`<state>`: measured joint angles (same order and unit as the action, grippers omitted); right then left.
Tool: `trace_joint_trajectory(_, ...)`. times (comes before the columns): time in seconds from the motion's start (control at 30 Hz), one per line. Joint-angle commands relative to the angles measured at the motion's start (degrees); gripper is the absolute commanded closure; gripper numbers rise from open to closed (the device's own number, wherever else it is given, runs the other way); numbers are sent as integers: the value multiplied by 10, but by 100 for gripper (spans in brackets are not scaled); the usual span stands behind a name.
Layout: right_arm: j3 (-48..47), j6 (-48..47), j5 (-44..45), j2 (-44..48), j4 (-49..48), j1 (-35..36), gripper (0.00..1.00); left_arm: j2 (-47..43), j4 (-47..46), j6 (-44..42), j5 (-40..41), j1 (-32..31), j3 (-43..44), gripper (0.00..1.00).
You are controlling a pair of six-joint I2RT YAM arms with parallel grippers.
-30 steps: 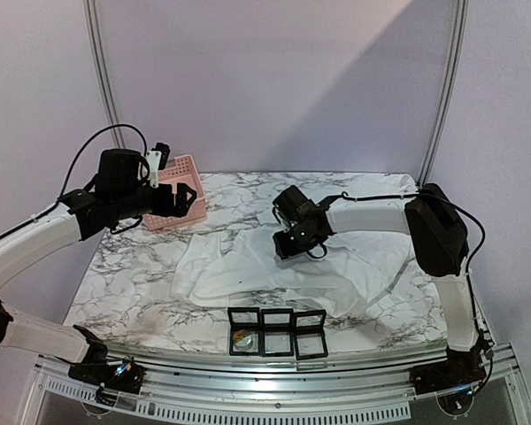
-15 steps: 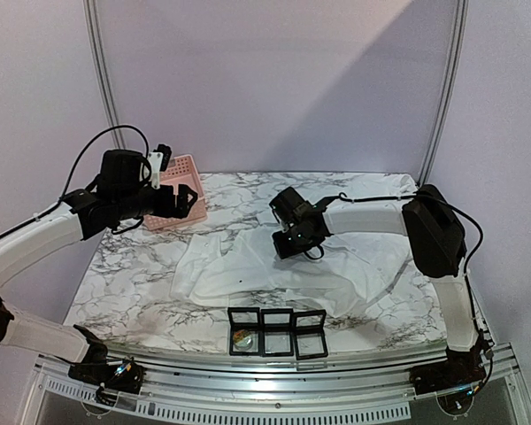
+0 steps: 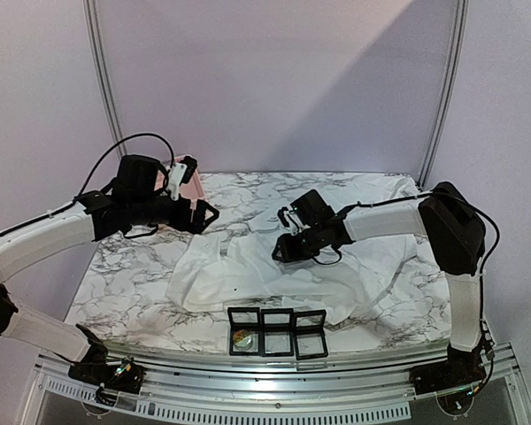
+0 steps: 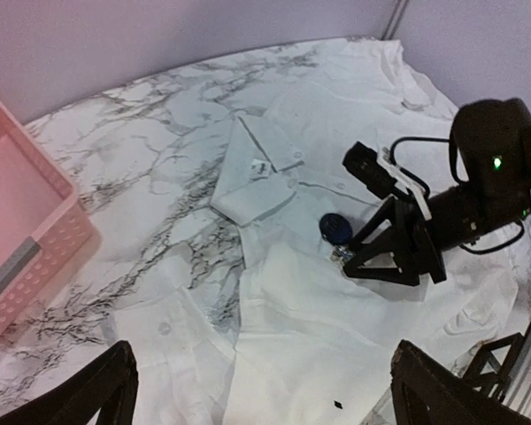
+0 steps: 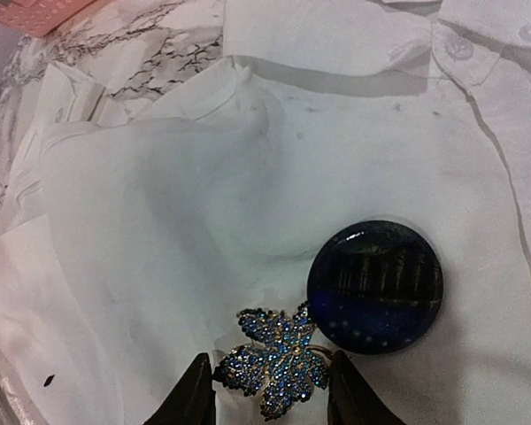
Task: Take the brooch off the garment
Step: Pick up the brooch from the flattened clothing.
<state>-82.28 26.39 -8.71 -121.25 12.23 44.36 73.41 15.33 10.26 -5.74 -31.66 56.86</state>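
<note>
The white garment [image 3: 248, 276] lies spread and wrinkled across the middle of the marble table; its collar [image 4: 257, 168] shows in the left wrist view. A blue jewelled leaf-shaped brooch [image 5: 274, 361] sits on the fabric beside a round dark blue badge [image 5: 374, 286]; both also show in the left wrist view, the brooch [image 4: 340, 255] just below the badge [image 4: 334, 227]. My right gripper [image 5: 267, 390] has one finger against each side of the brooch, and it is low on the shirt [image 3: 283, 251]. My left gripper [image 3: 208, 215] is open and empty above the shirt's left part [image 4: 264, 376].
A pink basket [image 4: 26, 221] stands at the back left, mostly hidden behind my left arm in the top view [image 3: 195, 177]. Three small black display boxes [image 3: 277, 330] sit in a row at the front edge; the left one holds a small object.
My left arm has swung right, from over the pink basket to above the shirt's left side. My right gripper has tilted and shifted slightly while staying at the brooch.
</note>
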Motion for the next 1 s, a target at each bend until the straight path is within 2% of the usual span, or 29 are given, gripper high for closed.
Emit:
trace_joint_trajectory(0.0,59,16,-149,31,-74,-27,67,30,0,-25,-81,-26,11,0)
trace_joint_trajectory(0.27,136,7,-297,61,-188,-86,67,77,-37,-40,-157,-43,12,3)
trace_joint_trajectory(0.57,149,-36,-404,83,-224,-106,67,137,-61,-46,-198,-60,48,4)
trace_joint_trajectory(0.97,155,-31,-452,72,-290,-107,65,225,-84,-44,-229,-66,77,5)
